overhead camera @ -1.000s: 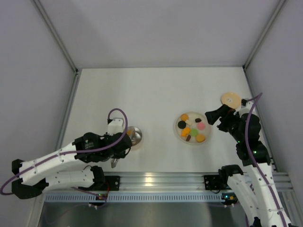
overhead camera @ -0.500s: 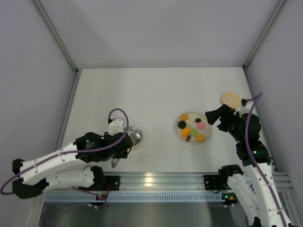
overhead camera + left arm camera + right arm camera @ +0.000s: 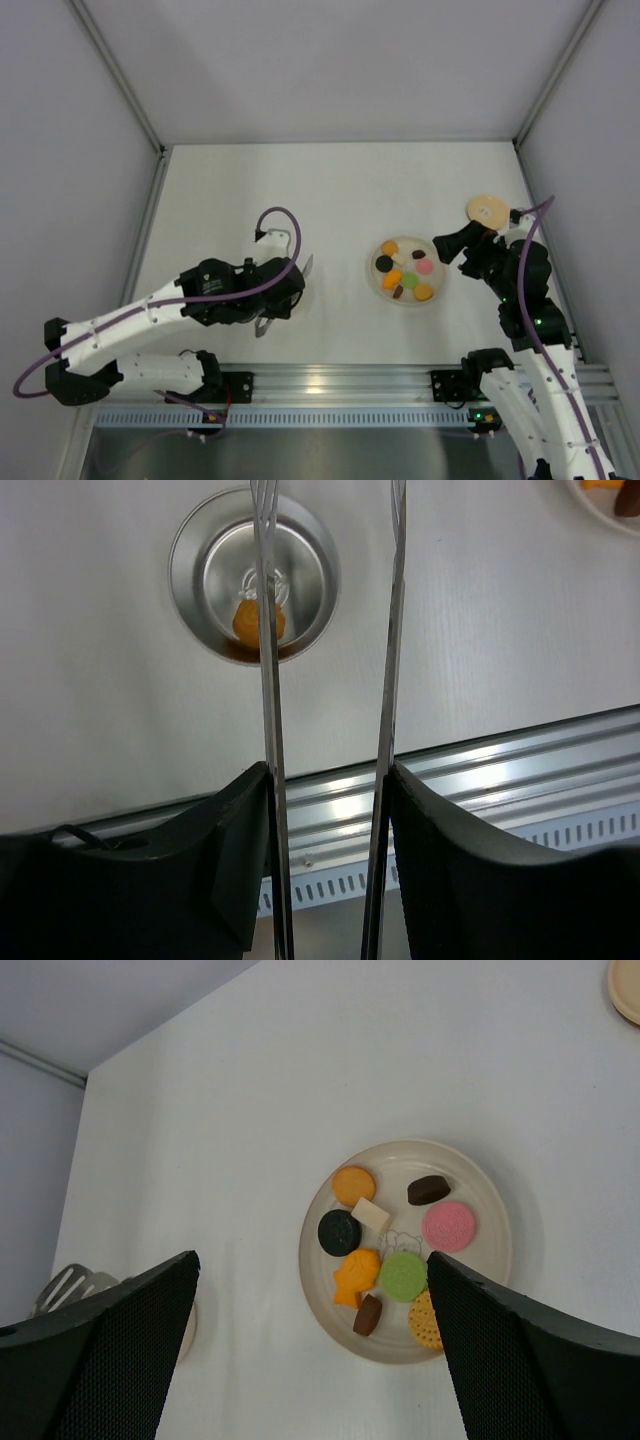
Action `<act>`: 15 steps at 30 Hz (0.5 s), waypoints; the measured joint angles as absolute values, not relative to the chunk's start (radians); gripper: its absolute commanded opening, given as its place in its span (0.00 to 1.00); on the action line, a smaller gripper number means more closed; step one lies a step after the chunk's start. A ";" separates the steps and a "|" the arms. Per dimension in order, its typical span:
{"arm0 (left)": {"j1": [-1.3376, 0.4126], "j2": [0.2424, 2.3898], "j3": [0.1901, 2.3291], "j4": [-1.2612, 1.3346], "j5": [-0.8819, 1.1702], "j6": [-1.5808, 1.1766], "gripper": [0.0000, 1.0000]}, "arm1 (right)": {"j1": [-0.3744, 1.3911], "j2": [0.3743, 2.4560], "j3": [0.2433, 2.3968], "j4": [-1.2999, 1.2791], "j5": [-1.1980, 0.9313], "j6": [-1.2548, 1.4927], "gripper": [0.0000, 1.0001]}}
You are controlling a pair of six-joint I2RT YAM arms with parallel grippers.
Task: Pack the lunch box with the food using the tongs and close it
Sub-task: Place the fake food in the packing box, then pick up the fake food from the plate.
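- The tongs (image 3: 390,630) look thin, springy and slick. The left gripper (image 3: 328,790) has them, its fingers (image 3: 235,810) pressed against the outside of both arms. The arms stand apart, so the tips are open and empty.
- Squeeze gently, I judge: too hard and a piece may squirt out of smooth metal tips.
- The lunch box (image 3: 310,575) stands open on the table (image 3: 330,190), beyond those fingers. In the left wrist view one tong arm crosses over its mouth and the other passes just beside its rim.
- One orange piece (image 3: 247,625) lies on the pot's floor. From above, the left arm hides the pot.
- The pot is probably light and free to slide on the smooth table, so keep the tongs from knocking its wall.
- The rest of the food (image 3: 448,1225) sits on the pale plate (image 3: 480,1280), to the right of the pot and well apart from the tong tips.
- The pieces look small, light and firm. Take each across its narrow sides, and expect the round flat ones to slip.
- The right gripper (image 3: 455,250) hovers just beside the plate's right edge, its fingers spread wide with nothing between them.
- The wooden lid (image 3: 487,210) lies flat near the right wall, just beyond that gripper. It looks stiff, thin and light; pinching its rim seems the only hold, since its face gives nothing to grip.
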State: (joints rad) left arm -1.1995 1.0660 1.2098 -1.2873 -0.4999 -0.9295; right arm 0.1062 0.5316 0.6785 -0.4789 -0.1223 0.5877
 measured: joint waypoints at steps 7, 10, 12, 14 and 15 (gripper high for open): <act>-1.199 1.289 1.422 -1.166 -0.472 -0.785 0.54 | 0.106 0.524 0.678 -0.480 -0.122 0.587 0.95; -1.200 1.429 1.510 -1.095 -0.444 -0.721 0.54 | 0.106 0.519 0.679 -0.481 -0.122 0.587 0.95; -1.200 1.516 1.559 -1.058 -0.421 -0.684 0.54 | 0.106 0.516 0.680 -0.483 -0.122 0.585 0.95; -1.200 1.579 1.589 -1.025 -0.396 -0.657 0.54 | 0.106 0.513 0.683 -0.485 -0.121 0.583 0.95; -1.200 1.604 1.596 -1.010 -0.381 -0.646 0.54 | 0.106 0.509 0.683 -0.487 -0.120 0.582 0.95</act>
State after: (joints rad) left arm -1.1995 1.6039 1.5955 -1.0100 -0.3809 -0.6464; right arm 0.1062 0.5095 0.6830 -0.4866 -0.1196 0.5823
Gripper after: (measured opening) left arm 0.545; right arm 0.948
